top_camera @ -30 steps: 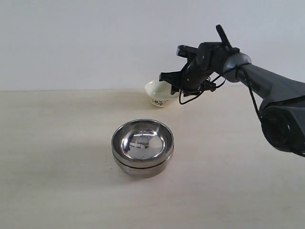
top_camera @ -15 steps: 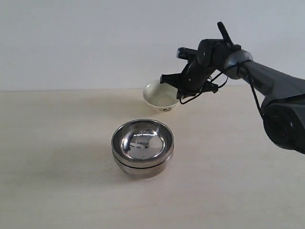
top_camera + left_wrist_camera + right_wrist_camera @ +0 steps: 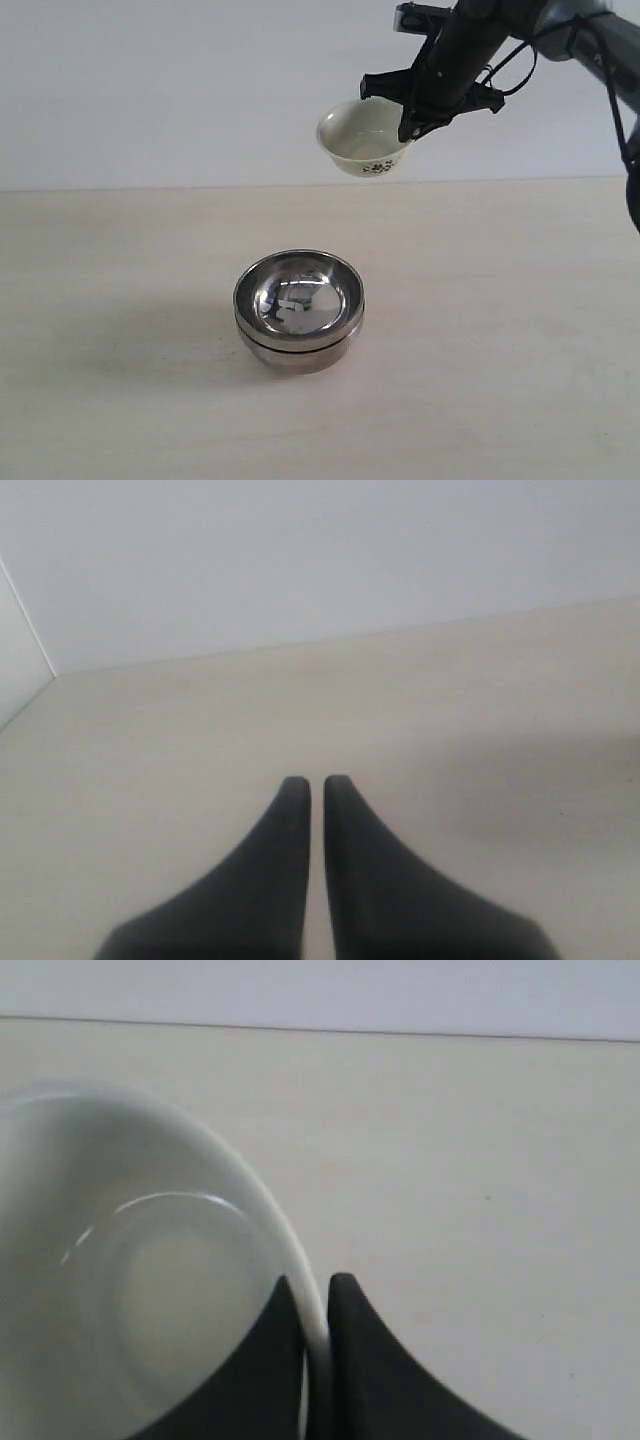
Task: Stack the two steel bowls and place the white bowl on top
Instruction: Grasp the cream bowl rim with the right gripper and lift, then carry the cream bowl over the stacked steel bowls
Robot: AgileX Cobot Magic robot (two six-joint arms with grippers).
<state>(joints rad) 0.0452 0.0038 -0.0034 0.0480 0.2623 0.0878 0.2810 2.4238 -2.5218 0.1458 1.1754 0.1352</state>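
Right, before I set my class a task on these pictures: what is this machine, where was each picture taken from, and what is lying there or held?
It is a robot with two arms, each ending in a two-fingered gripper. The wide picture comes from a camera standing off the arms; the other two come from cameras on the wrists, looking along the dark fingers. On the pale table sit the two steel bowls, one nested inside the other. The right gripper pinches the rim of the white bowl and holds it in the air, clear of the stack. The left gripper is shut and holds nothing.
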